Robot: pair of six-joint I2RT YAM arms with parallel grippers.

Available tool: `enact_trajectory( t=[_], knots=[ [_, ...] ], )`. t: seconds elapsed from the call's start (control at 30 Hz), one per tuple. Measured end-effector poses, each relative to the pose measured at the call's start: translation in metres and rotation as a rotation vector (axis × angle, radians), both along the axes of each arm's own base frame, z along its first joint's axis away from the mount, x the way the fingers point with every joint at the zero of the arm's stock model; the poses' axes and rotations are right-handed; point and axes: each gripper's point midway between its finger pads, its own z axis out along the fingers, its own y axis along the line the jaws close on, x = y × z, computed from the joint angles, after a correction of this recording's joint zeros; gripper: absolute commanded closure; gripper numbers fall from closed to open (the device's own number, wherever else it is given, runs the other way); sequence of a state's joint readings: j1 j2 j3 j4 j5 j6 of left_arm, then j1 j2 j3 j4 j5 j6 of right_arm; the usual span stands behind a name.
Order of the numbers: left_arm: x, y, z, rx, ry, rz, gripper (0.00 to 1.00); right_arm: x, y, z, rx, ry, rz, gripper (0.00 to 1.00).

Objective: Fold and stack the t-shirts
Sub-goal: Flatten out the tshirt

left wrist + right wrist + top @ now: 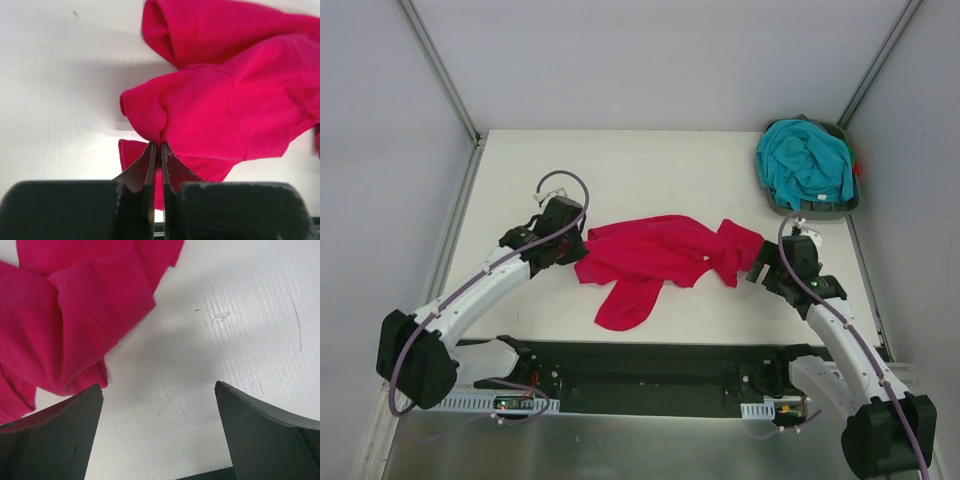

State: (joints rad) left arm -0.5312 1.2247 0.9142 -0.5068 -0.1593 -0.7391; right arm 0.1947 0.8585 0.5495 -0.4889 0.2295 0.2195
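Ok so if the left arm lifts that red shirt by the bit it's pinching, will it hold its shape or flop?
Probably flops: the red shirt lies in soft crumpled folds, so it should hang from the fold the left jaws are shut on. Likely light, being thin cloth. The rest may drag across the table as it rises.

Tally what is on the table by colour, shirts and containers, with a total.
crimson-red cloth t-shirt: 1
teal-turquoise cloth t-shirt: 1
dark grey-green tray: 1
Total: 3
A red bit at the tray's right edge is too small to identify, so it is not counted.
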Motion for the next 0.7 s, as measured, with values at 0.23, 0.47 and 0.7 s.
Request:
enact_trajectory(
  t=[0.23, 0.47, 0.7],
  knots=[
    [-0.014, 0.038, 0.026, 0.051, -0.138, 0.088, 1.00, -0.006, -0.005, 0.017, 0.028, -0.065, -0.038, 0.02],
    [-0.021, 0.051, 0.039, 0.057, -0.198, 0.115, 1.00, -0.002, 0.017, 0.016, 0.149, -0.031, -0.013, 0.09],
    [-0.020, 0.051, 0.035, 0.071, -0.185, 0.106, 1.00, 0.023, 0.061, -0.009, 0.370, 0.080, 0.001, 0.18]
  ],
)
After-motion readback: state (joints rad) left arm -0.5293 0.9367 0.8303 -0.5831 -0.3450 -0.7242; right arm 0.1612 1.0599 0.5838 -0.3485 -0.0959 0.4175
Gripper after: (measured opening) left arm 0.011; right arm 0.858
